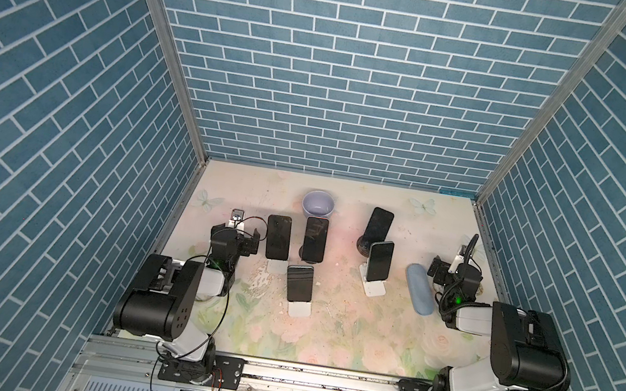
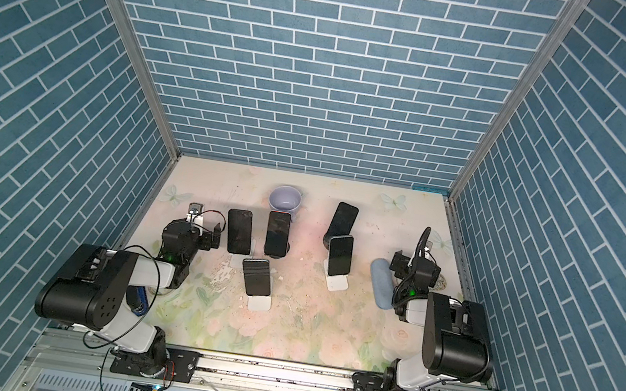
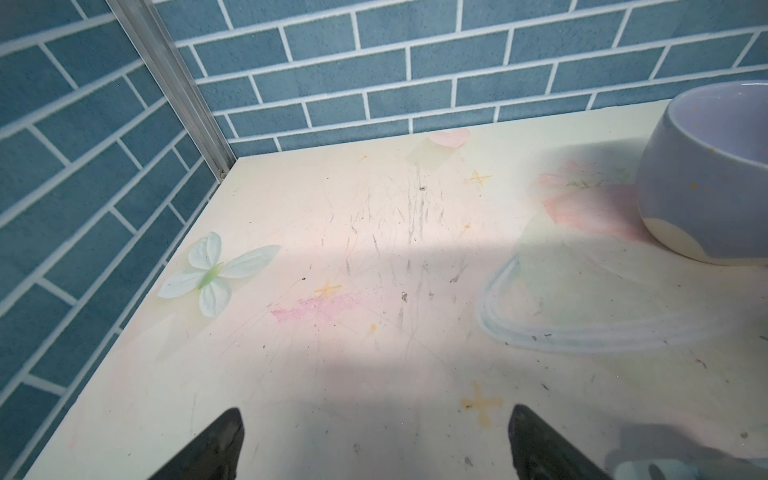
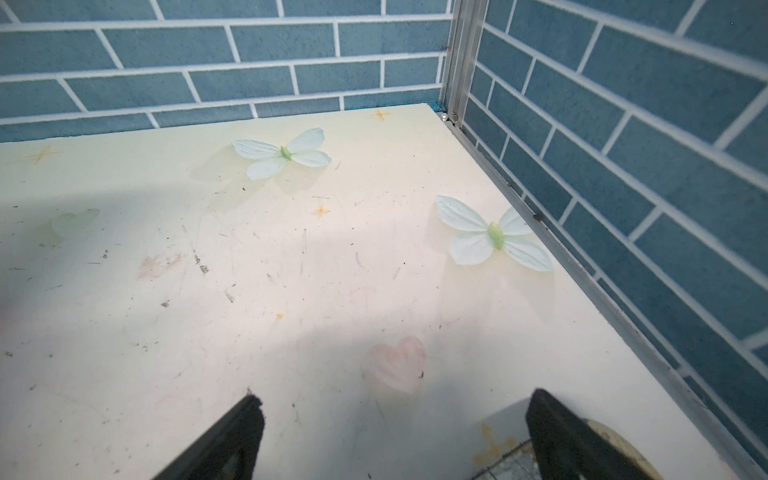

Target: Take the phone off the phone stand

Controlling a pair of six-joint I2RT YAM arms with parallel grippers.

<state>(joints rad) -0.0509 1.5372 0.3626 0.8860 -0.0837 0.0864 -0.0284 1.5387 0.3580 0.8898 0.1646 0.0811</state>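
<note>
Closest to the robot's base, the nearest phone leans back on a white stand, a little left of the middle of the tabletop. Its long axis runs away from the base with a slight twist. The left arm is on that side. The left jaws are spread wide and hold nothing; in the left wrist view they face the far left corner with only bare tabletop between them. Just beside those jaws, toward the middle, the left-hand phone stands in portrait on its own stand, long axis again pointing away from the base. The middle phone is next to it. The right-hand phone leans on another white stand, with a blue case lying between it and the right arm. The right jaws are likewise wide open and empty, and face the far right corner. Farther back are the far phone and a bowl. The task does not say which phone is meant. If it is the left-hand one, as seems likely, the left arm is clearly the nearer. The phone lies sideways from its jaws, not ahead of them, so they would have to turn inward and close across the phone's narrow width.
</note>
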